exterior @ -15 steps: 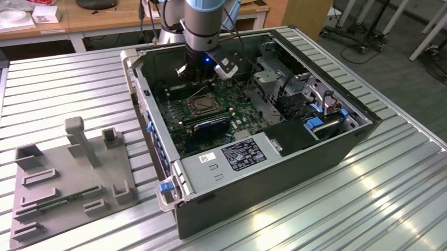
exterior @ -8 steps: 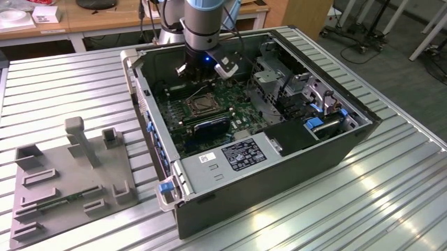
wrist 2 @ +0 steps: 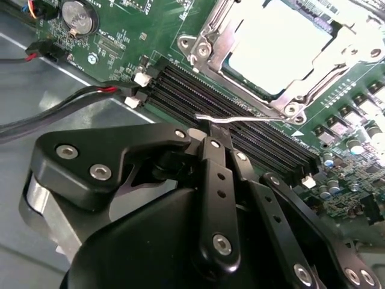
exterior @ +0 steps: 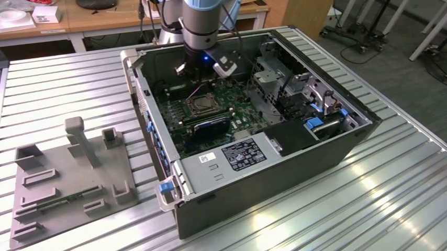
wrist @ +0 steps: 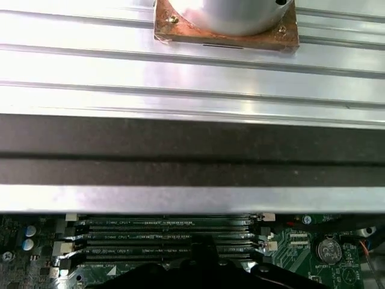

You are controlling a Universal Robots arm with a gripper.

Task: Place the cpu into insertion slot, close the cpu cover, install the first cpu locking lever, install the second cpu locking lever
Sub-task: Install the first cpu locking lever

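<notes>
Tool at the raised lever beside the loaded socket

The black tool (wrist 2: 212, 137) has its fingers drawn together, tips against the hooked end of a thin silvery wire lever (wrist 2: 252, 119) above the long black memory slots (wrist 2: 192, 90). The silvery-beige square cpu (wrist 2: 280, 45) sits in the insertion slot (exterior: 201, 104), with the silvery metal cpu cover (wrist 2: 287, 106) lying flat around it.

silvery cpu (wrist 2: 280, 45) seated flat, cpu cover (wrist 2: 240, 86) lowered around it
</notes>
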